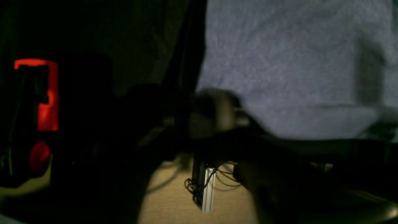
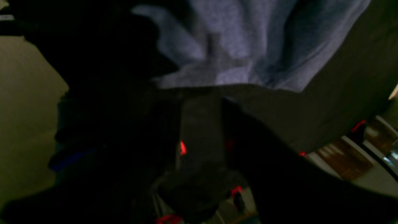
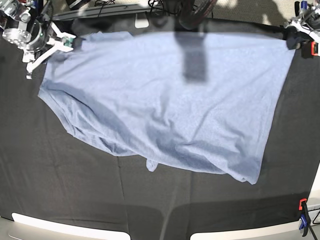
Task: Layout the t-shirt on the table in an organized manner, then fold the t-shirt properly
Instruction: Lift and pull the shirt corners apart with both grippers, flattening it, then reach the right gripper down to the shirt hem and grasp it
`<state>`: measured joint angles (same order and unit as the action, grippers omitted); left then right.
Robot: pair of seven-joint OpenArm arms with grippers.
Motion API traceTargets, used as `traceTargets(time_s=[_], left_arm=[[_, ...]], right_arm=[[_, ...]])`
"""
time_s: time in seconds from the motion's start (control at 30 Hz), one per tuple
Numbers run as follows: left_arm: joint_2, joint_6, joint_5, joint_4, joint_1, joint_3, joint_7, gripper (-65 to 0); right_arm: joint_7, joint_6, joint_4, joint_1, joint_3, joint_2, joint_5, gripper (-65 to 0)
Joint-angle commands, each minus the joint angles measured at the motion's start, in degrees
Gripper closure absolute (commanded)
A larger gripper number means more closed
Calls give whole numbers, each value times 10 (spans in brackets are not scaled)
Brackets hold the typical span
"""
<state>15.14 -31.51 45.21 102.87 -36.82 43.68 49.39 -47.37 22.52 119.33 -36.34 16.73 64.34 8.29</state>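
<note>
T-shirt [image 3: 165, 105] lies spread but rumpled on the table [image 3: 60, 190], so with the right gripper [image 3: 47, 50] parted and empty at its far corner and the left gripper [image 3: 295, 30] unreadable at the opposite corner, smoothing the bunched near edge seems best.

We see a robotics lab: a bench [image 3: 60, 190] draped in wrinkled black cloth, fastened at its edge by an orange-and-blue clip [image 3: 303, 216]. Beyond it we note loose cables [image 1: 199, 183] around an aluminium rail [image 1: 209, 189] over a tan floor [image 1: 174, 199].
</note>
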Motion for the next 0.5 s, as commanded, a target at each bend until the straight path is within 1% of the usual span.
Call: traceTargets(time_s=[0.0, 0.03, 0.1, 0.13, 0.2, 0.27, 0.33, 0.37, 0.47], left_arm=[[12, 2, 9, 12, -3, 5, -12, -261], [15, 2, 10, 12, -3, 5, -12, -277], [23, 2, 9, 17, -2, 5, -15, -279], [25, 2, 9, 22, -2, 5, -21, -278], [27, 2, 9, 33, 0, 5, -56, -278], [27, 2, 9, 41, 7, 5, -83, -278], [27, 1, 7, 40, 27, 5, -80, -278], [27, 2, 7, 39, 38, 3, -73, -277], [27, 2, 7, 36, 67, -17, -70, -277]], right_arm=[[-2, -4, 7, 2, -6, 14, 2, -219], [0, -5, 7, 2, -6, 14, 1, -219], [12, -8, 7, 3, -6, 14, 1, -219], [19, -20, 7, 6, -7, 14, 1, -219], [31, -55, 7, 20, -7, 9, 1, -219], [39, -85, 7, 45, -11, -3, -12, -219], [50, -97, 5, 82, -22, -25, -50, -219], [56, -99, 1, 103, -30, -42, -74, -219], [64, -98, -35, 177, -54, -113, -138, -219]])
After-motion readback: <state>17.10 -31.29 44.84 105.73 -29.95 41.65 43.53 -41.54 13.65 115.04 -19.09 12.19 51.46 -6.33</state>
